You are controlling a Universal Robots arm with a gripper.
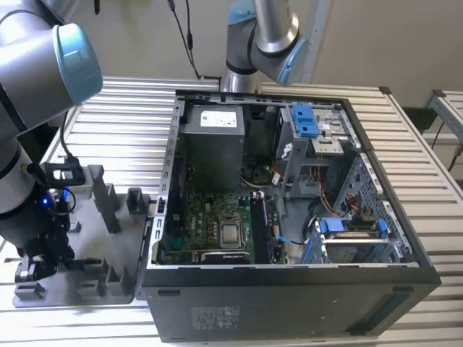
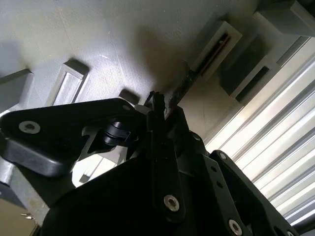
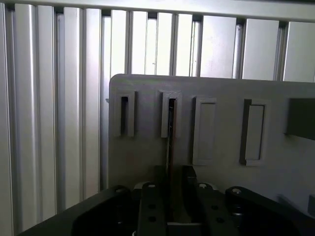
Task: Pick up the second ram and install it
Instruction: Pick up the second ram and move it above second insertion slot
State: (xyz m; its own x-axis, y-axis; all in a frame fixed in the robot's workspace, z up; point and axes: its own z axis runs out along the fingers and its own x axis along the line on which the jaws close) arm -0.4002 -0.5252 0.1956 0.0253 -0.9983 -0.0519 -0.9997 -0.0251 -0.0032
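Memory stick (image 3: pixel 170 147), thin and dark, stands on edge in one narrow slot (image 3: pixel 171 110) of a grey holder plate (image 3: pixel 221 86). Its free end reaches up into the tool (image 3: pixel 171 179). In the second wrist view the stick (image 2: pixel 183 88) runs from that slot straight to the tip of the tool (image 2: pixel 158 101). Whether the tool is clamped on the stick or only set around it cannot be told.

In the first wrist view, a second narrow slot (image 3: pixel 124 115) shows dark just beside the stick's slot. On the stick's other side are two wider raised frames (image 3: pixel 204 130), then a dark block at the plate's edge.

In the exterior view the plate (image 1: pixel 87 278) lies on a ribbed metal tabletop (image 1: pixel 123 144), on the exterior view's left. Grey posts and blocks stand on it. The arm (image 1: pixel 43 58) bends down over the plate's near left part.

Touching the plate, on the exterior view's right, is a black computer case (image 1: pixel 289 303), lying on its side with the cover off. Inside it, a green circuit board (image 1: pixel 206 217) with a square processor socket (image 1: pixel 231 233) sits at the near left. A grey power supply (image 1: pixel 213 144) lies far of the board. Metal drive cages with blue tabs (image 1: pixel 304 119) fill the right side, with loose cables among them. Another arm's joint (image 1: pixel 260 36) rises beyond the case's far edge.
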